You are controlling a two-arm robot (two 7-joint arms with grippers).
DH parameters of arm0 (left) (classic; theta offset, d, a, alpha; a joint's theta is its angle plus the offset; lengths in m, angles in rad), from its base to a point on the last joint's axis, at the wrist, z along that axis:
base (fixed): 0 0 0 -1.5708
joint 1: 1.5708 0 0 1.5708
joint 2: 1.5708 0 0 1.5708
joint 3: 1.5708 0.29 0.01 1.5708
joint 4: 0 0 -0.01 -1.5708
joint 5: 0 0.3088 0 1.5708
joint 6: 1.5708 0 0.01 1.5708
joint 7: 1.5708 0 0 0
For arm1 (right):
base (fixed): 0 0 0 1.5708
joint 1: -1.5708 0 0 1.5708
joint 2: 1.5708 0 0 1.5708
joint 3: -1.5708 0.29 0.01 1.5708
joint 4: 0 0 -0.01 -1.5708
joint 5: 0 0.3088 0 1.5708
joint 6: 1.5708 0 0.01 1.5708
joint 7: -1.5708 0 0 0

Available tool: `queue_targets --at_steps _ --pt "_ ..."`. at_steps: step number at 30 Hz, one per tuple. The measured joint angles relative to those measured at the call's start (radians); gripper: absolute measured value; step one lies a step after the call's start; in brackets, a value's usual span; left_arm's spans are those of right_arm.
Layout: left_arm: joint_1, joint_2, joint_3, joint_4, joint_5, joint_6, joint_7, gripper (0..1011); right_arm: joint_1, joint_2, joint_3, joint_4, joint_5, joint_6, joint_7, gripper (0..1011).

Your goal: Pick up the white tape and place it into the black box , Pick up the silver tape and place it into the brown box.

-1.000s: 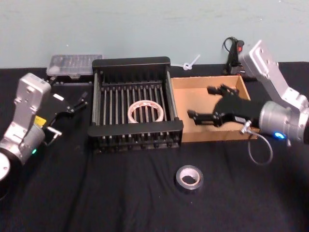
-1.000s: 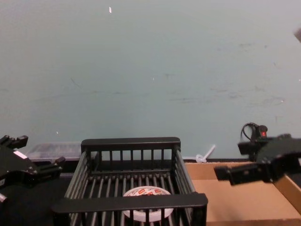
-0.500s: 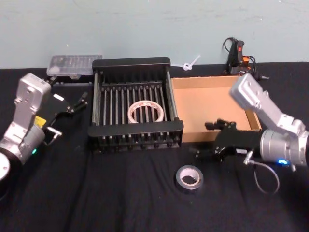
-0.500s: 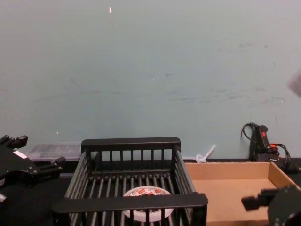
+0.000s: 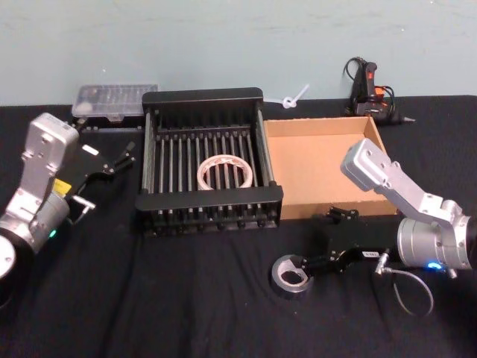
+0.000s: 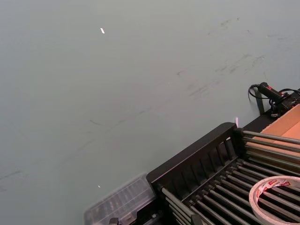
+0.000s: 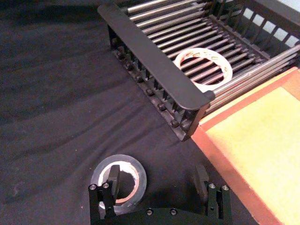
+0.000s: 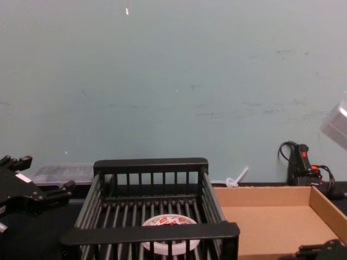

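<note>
Straddling the silver tape (image 7: 118,180), right hand (image 7: 157,183) spread wide, one finger above it

The white tape (image 5: 224,172), a wide thin ring with red print inside, lies flat on the slatted floor of the black box (image 5: 211,207). The shallow brown box (image 5: 325,162) touches it at 3 o'clock. The small silver tape (image 5: 291,275) lies flat on the tabletop at the brown box's 7 o'clock.

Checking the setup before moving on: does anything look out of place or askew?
Nothing stands out. The white tape lies flat in the black box, the brown box sits square, and the silver tape lies flat by the right gripper.
</note>
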Motion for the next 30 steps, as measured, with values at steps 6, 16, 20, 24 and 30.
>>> queue_targets --at_steps 6,16,20,24,30 --pt "0.0 0.0 0.0 0.0 0.0 0.0 0.0 1001 0.006 0.004 -0.017 0.006 0.0 0.005 0.008 1002" --pt "0.0 0.0 0.0 0.0 0.0 0.0 0.0 1001 0.012 0.007 -0.037 0.015 0.0 0.013 0.016 1002" --pt "0.0 0.0 0.0 0.0 0.0 0.0 0.0 1001 0.015 0.006 -0.043 0.019 0.0 0.014 0.017 1002" --pt "0.0 0.0 0.0 0.0 0.0 0.0 0.0 1001 0.018 0.002 -0.049 0.028 0.0 0.015 0.017 1002" --pt "0.0 0.0 0.0 0.0 0.0 0.0 0.0 1001 0.024 -0.007 -0.056 0.042 0.0 0.016 0.016 1002"
